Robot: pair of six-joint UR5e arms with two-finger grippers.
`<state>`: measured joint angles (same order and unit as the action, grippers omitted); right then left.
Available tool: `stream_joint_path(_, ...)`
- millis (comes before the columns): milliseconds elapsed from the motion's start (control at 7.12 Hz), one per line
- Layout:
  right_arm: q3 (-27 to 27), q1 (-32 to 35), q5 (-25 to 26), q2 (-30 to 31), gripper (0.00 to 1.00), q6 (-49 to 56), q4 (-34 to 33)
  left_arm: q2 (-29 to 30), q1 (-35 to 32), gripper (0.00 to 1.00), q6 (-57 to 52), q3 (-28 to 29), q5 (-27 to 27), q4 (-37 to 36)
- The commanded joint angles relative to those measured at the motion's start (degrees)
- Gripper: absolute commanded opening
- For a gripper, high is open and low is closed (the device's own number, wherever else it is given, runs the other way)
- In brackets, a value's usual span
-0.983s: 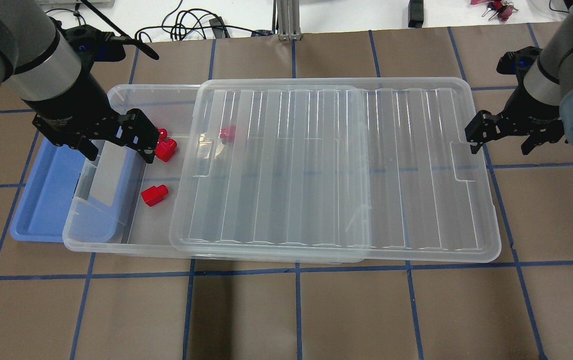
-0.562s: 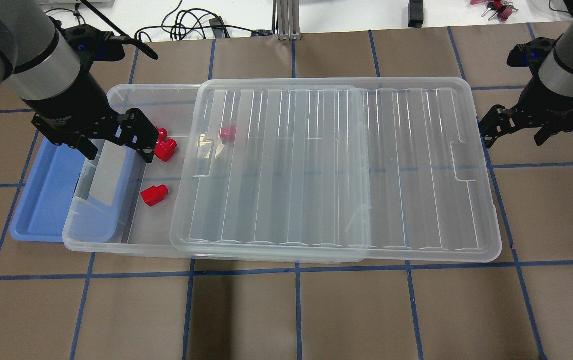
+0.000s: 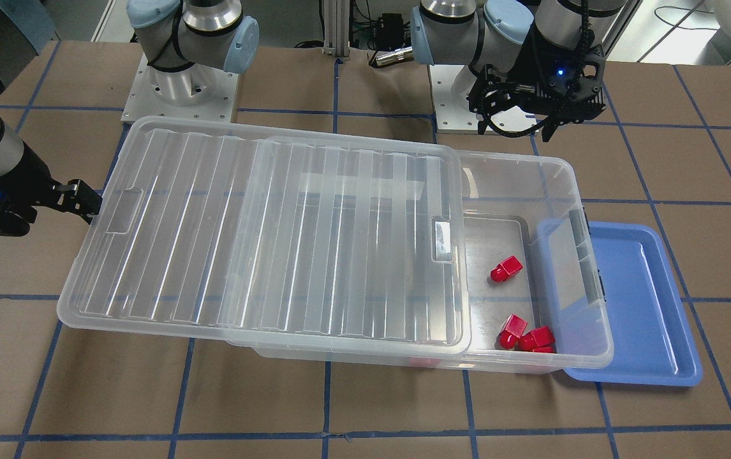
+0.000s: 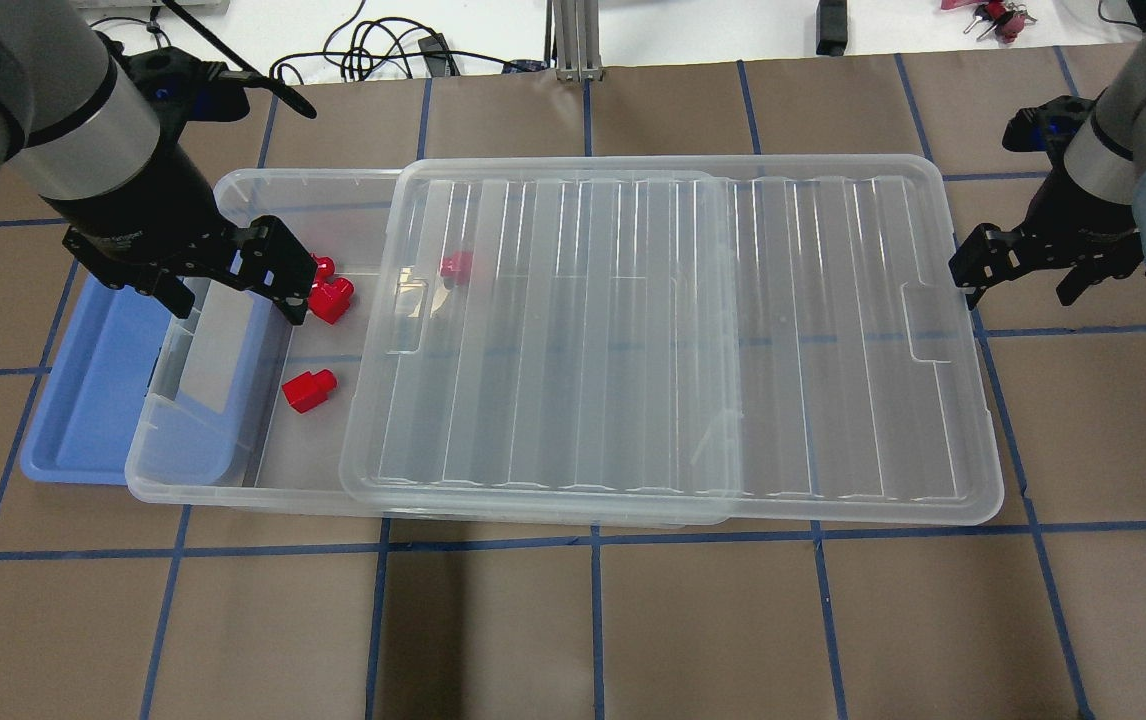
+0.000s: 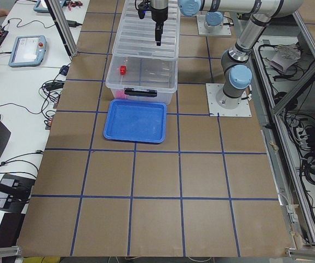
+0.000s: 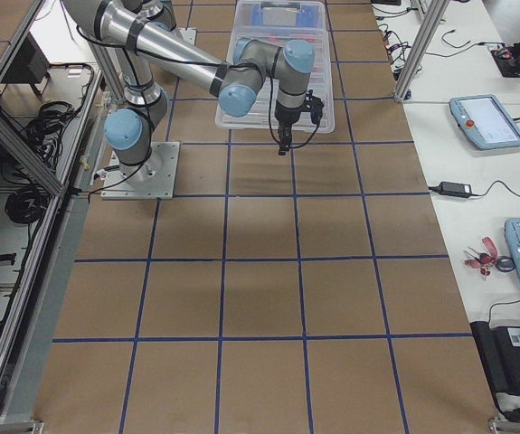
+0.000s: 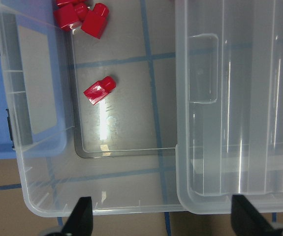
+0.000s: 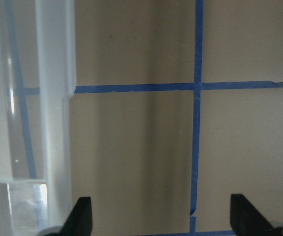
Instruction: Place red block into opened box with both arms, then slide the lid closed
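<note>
The clear box (image 4: 233,492) lies across the table with its ribbed lid (image 4: 673,340) shifted to the right, so the box's left end is uncovered. One red block (image 4: 309,389) lies alone on the box floor, also seen as red block (image 7: 99,90). Three more red blocks (image 4: 331,298) huddle at the far wall, and another red block (image 4: 455,265) shows through the lid. My left gripper (image 4: 231,298) hangs open and empty over the uncovered end. My right gripper (image 4: 1021,285) is open and empty just beside the lid's right edge (image 8: 57,98).
A shallow blue tray (image 4: 83,400) lies partly under the box's left end. Cables and a metal post (image 4: 573,40) sit on the white surface beyond the table's far edge. Brown paper with blue tape lines covers the table (image 4: 593,620).
My right gripper drew away to the right from the lid's end, then came back toward it. The left arm, lid and blocks have not moved.
</note>
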<state>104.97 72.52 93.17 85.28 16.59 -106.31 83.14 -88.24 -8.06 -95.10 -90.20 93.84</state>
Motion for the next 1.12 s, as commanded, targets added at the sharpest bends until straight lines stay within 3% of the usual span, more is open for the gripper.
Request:
stream_joint_path(0, -0.29, 3.66, -0.36, -0.55, 1.00, -2.17, -0.57, 0.18, 0.00, 1.00, -0.03, 0.00, 0.11, -0.15)
stream_joint_path(421, -0.38, 8.32, -3.43, -1.25, 1.00, -6.12, -2.66, 0.35, 0.26, 1.00, -0.03, 0.09, 0.28, -0.41)
stream_joint_path(983, -0.47, 14.66, -3.61, -1.78, 1.00, -11.04, -4.52, 0.18, 0.26, 1.00, -0.03, 0.00, 0.11, -0.24)
